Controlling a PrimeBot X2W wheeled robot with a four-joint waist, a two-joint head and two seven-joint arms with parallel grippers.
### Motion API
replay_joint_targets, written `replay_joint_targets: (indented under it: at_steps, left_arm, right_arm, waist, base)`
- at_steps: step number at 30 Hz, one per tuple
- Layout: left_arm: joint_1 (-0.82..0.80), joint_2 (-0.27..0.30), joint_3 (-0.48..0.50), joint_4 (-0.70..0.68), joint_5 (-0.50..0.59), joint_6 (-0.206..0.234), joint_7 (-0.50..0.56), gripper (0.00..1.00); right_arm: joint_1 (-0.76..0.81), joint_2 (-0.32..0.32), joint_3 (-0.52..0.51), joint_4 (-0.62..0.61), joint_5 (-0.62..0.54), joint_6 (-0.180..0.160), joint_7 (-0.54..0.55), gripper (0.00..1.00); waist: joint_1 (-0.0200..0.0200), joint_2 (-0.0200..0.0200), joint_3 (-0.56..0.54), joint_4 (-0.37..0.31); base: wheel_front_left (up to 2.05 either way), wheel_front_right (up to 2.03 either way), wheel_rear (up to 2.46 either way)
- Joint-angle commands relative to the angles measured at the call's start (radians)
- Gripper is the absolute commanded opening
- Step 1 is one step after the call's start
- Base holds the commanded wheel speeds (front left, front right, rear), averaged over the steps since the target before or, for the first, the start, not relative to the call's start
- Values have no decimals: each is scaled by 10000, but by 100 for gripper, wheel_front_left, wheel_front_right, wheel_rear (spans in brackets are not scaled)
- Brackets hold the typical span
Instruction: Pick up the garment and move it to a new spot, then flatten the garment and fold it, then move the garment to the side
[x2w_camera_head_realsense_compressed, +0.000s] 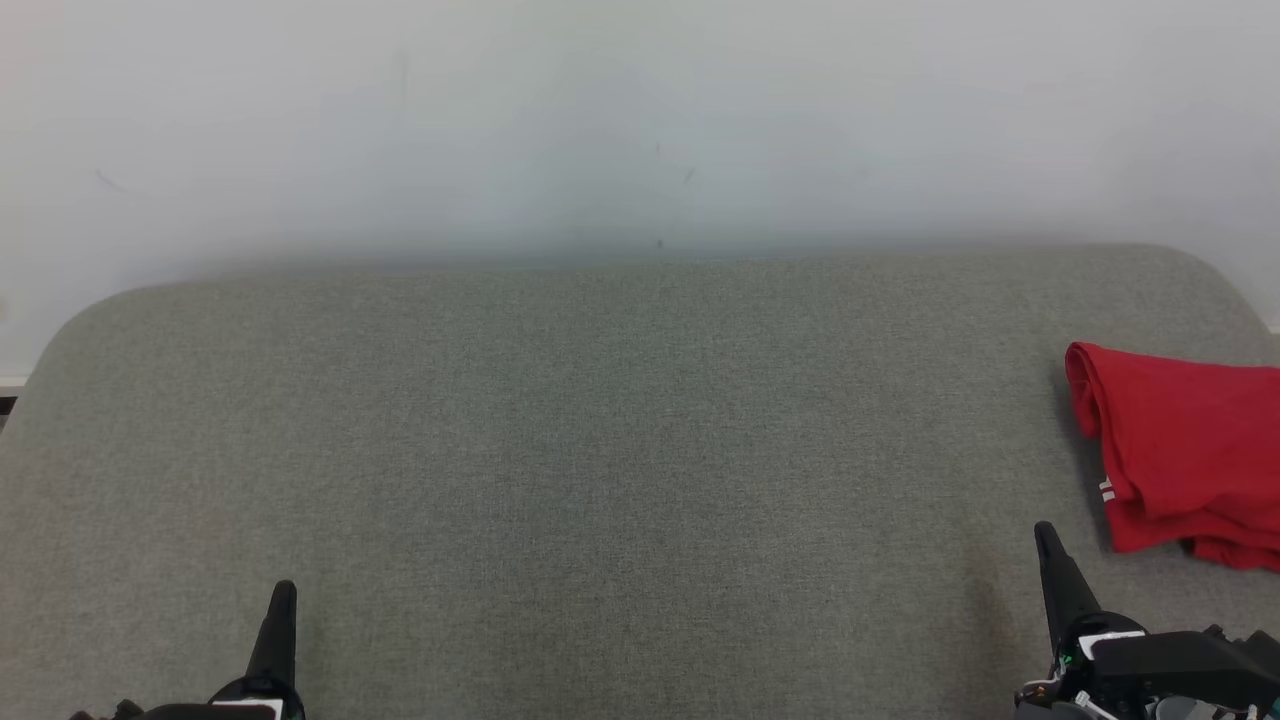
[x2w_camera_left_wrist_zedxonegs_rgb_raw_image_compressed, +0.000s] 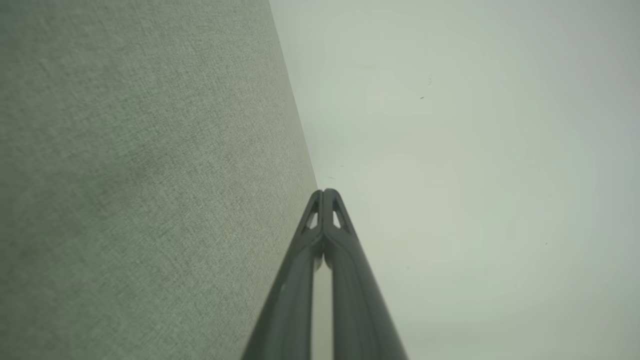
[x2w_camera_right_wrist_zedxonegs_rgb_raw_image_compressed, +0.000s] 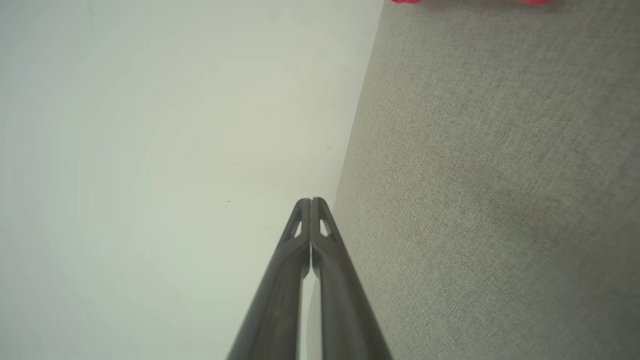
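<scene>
**Garment**: red, folded into a rumpled bundle. It is lying at the right edge of the worktop and running out of the head view on that side. A small white marking is showing on its near-left fold. The right wrist view is catching the garment as red slivers at its top edge.

**Worktop:** grey woven fabric with rounded far corners, standing against a pale wall.

**Left jaws:** pressed together, gripping nothing. The fingers are pointing toward the wall over the near-left worktop, well apart from the garment.

**Right jaws:** pressed together, gripping nothing. The fingers are sitting near the garment's near-left corner, not touching it.
</scene>
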Motion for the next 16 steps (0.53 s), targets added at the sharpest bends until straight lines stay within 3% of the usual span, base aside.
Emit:
replay_joint_targets:
  at_steps: [1, 16]
  left_arm:
    - [-217, 55, -20, -62, -229, -70, 58, 0]
    - [-420, 63, -62, -71, -1308, -79, 338, 0]
  right_arm:
    - [-152, 13, -56, -101, 197, -16, 52, 0]
    - [-217, 39, -211, -211, 1279, -19, 334, 0]
  waist:
    - [0, 0, 9, 8]
    - [0, 0, 93, 85]
  base:
    - [0, 0, 0]
    - [0, 0, 0]
